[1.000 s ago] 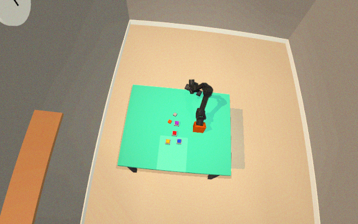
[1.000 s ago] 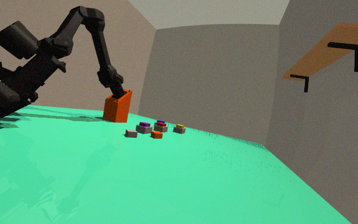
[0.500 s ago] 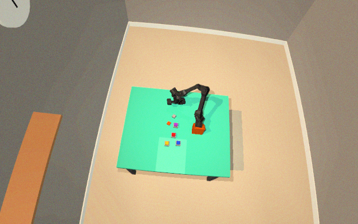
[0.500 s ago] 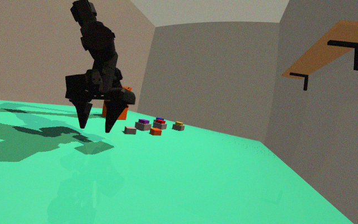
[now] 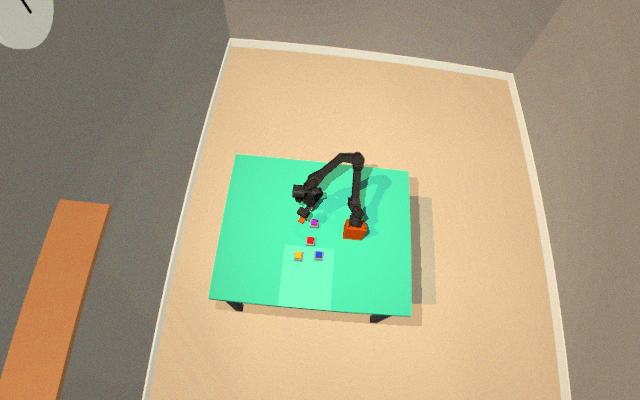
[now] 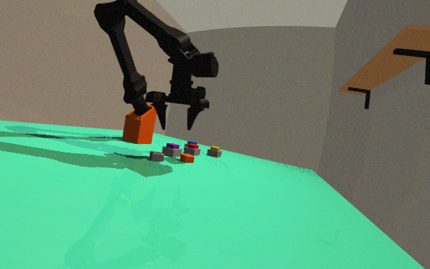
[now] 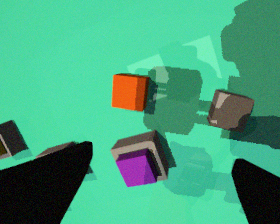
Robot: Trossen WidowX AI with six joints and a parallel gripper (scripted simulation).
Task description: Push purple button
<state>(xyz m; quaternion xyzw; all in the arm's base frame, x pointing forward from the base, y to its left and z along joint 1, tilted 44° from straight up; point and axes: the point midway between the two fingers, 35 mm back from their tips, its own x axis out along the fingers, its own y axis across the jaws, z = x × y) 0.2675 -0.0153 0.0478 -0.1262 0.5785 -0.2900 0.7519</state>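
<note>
The purple button (image 5: pixel 314 223) (image 6: pixel 173 146) (image 7: pixel 138 168) sits on a grey base on the green table (image 5: pixel 255 240) (image 6: pixel 211 218). My gripper (image 5: pixel 307 212) (image 6: pixel 176 128) (image 7: pixel 163 158) is open and empty. It hangs above the table, pointing down, over the purple button and the blocks beside it, clear of them all. In the wrist view the purple button lies between my two fingers, a little left of the middle.
An orange block (image 5: pixel 301 220) (image 6: pixel 187 158) (image 7: pixel 130 92) and a grey block (image 6: pixel 156 156) (image 7: pixel 229 110) lie close to the purple button. Red (image 5: pixel 310 241) (image 6: pixel 193 146), yellow (image 5: pixel 298 255) (image 6: pixel 215 148) and blue (image 5: pixel 319 255) buttons stand nearby. The arm's orange base (image 5: pixel 355 231) (image 6: pixel 140 128) stands beside them.
</note>
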